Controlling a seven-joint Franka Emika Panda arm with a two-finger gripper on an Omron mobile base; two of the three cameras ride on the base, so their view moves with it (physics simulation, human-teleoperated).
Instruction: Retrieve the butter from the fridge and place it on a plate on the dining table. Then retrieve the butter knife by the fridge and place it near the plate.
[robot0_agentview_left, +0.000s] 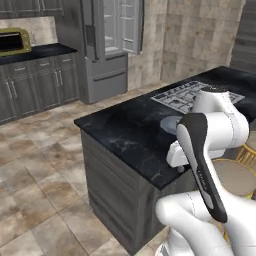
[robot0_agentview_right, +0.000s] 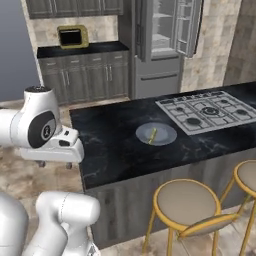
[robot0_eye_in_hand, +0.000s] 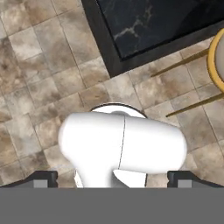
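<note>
Although the butter (robot0_agentview_right: 153, 134) is already seen lying on the plate (robot0_agentview_right: 167, 137) on the dining table (robot0_agentview_right: 115, 145), the 2nd half of the task is judged to be still open, since no butter knife can be made out on the desk or near the plate. In the right base view the butter's long axis is seen running from about 1 o'clock to 7 o'clock across the dish, slightly toward its 9 o'clock side. The plate itself is partly hidden by the arm in the left base view, where only its rim (robot0_agentview_left: 169, 123) is visible. The pincer (robot0_agentview_right: 54, 164) is held off the desk's edge, over the tiled floor (robot0_eye_in_hand: 39, 65), pointing downward; in the hand view its 2 dark fingertips (robot0_eye_in_hand: 43, 178) are seen far apart at the bottom corners, so it is taken to be wide and holding nothing. The fridge (robot0_agentview_right: 160, 45) is found at roughly 1 o'clock from the pincer in the right base view, well apart, with an upper door standing open. The knife is said to lie by the fridge, but it cannot be picked out at this distance, so its long axis cannot be told. The coming move is judged to depend on the base being driven toward the fridge, away from the desk, before any reach is attempted.
</note>
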